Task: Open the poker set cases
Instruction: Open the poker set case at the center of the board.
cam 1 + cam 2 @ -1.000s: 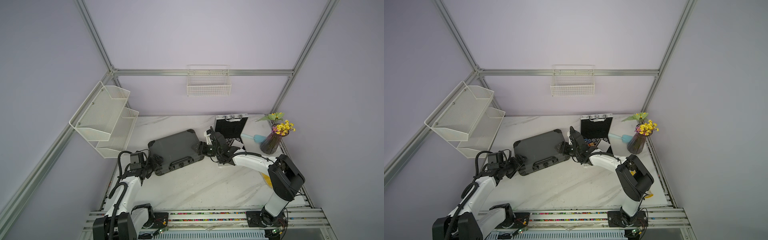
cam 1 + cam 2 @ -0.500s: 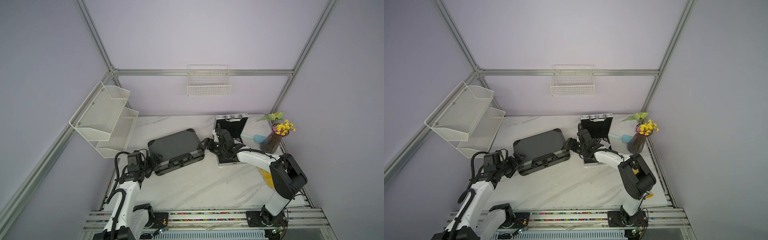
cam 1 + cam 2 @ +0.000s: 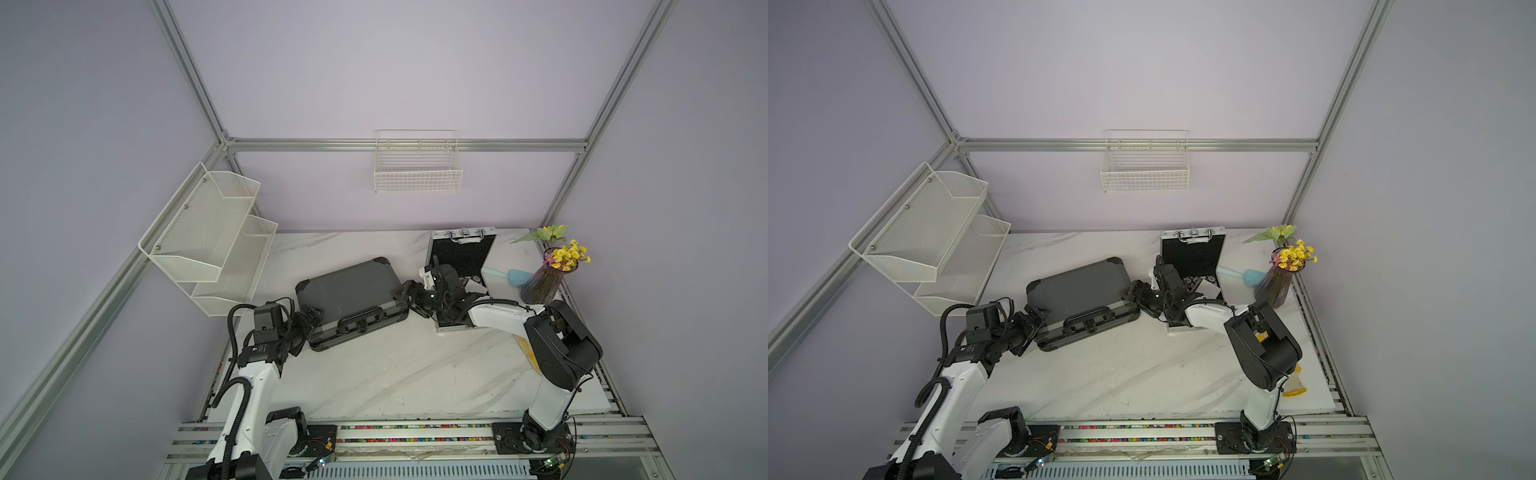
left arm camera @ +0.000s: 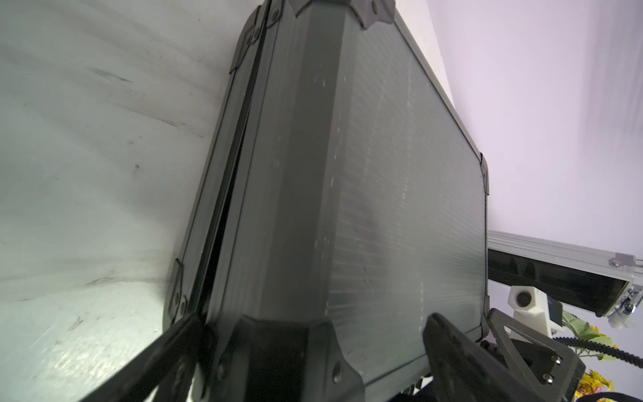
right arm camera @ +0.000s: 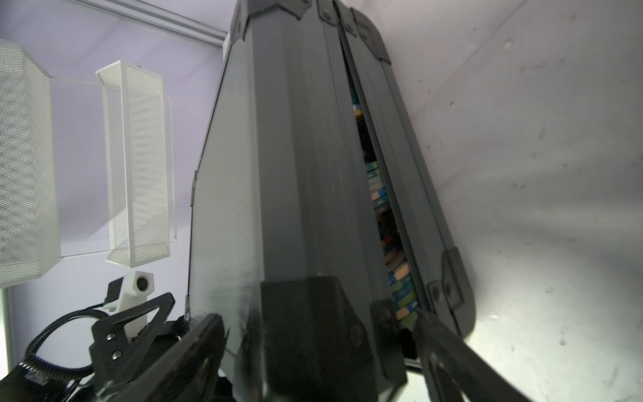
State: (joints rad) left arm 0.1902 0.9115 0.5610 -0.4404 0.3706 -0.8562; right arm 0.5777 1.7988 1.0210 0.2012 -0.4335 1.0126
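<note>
The dark grey case (image 3: 349, 291) (image 3: 1079, 291) lies mid-table with its lid a narrow crack ajar. Coloured chips (image 5: 400, 275) show through the seam. My left gripper (image 3: 309, 322) (image 4: 313, 325) is open at its front left corner, one finger at the seam and the other above the lid (image 4: 382, 174). My right gripper (image 3: 409, 297) (image 5: 318, 318) is open at the front right corner and straddles the lid (image 5: 295, 174) the same way. Behind the right arm stands the silver case (image 3: 461, 253) (image 3: 1192, 253), open with its black-lined lid upright.
A glass vase of flowers (image 3: 540, 282) and a light blue brush (image 3: 509, 275) sit at the back right. A white mesh shelf (image 3: 208, 237) hangs on the left wall and a wire basket (image 3: 417, 166) on the back wall. A yellow object (image 3: 1293, 382) lies by the right arm.
The dark case's lid was shut a second ago and has risen to a narrow crack. The right jaws have widened, and the right arm has come down a little.
</note>
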